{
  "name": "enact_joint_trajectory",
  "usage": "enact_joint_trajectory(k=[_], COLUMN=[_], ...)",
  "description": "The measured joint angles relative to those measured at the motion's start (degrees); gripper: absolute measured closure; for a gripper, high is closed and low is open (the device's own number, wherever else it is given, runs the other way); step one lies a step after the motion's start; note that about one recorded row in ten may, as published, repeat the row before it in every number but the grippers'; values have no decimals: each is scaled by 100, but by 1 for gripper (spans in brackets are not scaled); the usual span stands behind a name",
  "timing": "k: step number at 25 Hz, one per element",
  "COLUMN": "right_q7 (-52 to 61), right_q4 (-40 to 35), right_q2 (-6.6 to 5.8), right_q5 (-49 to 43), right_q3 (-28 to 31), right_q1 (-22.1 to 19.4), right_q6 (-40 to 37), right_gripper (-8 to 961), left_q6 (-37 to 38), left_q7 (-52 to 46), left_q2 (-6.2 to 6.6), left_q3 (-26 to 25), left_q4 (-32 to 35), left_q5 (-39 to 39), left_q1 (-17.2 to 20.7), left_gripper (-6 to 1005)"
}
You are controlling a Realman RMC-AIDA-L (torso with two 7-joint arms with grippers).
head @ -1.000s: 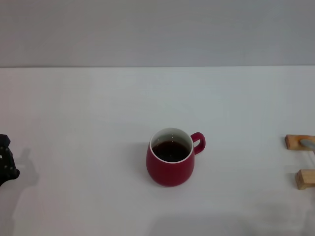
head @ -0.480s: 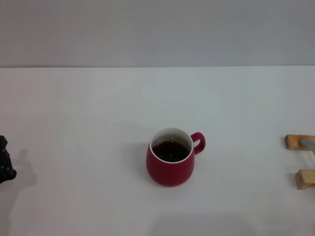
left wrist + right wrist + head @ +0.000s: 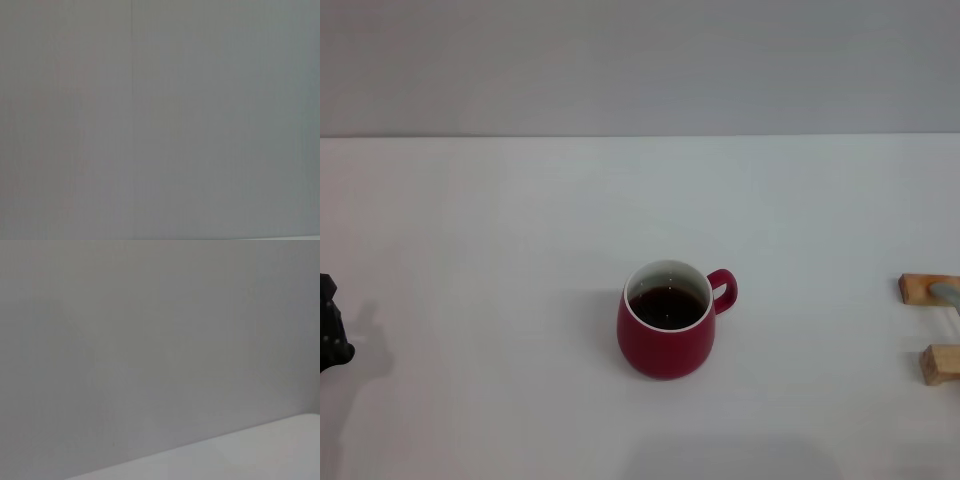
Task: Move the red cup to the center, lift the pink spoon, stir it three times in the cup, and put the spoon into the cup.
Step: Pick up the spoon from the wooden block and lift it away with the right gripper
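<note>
The red cup [image 3: 666, 333], rounded, white inside and holding dark liquid, stands mid-desk [image 3: 520, 220], handle to the robot's right. The left pincer [image 3: 332, 330] sits at the desk's left edge.

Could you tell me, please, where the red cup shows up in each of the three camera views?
Head view: the cup stands on the table, a little below the middle of the picture, handle towards the robot's right.
Left wrist view: not in it.
Right wrist view: not in it.
Shared landmark: the grey wall.
</note>
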Motion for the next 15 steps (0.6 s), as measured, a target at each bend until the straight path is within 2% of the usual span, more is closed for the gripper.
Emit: enact_joint_trajectory(k=[15], right_q7=[397], right_q4=[-300], right_q2=[-8], right_q5=[420], right_q3=[-48], right_q1=[106], right_q6=[287], right_gripper=[425], left_q6=[-29], left_q7=[-28], left_q2=[-5], left_q3=[10], left_q4=[9], left_q5=[-6], left_q1=[2], left_gripper=[1001])
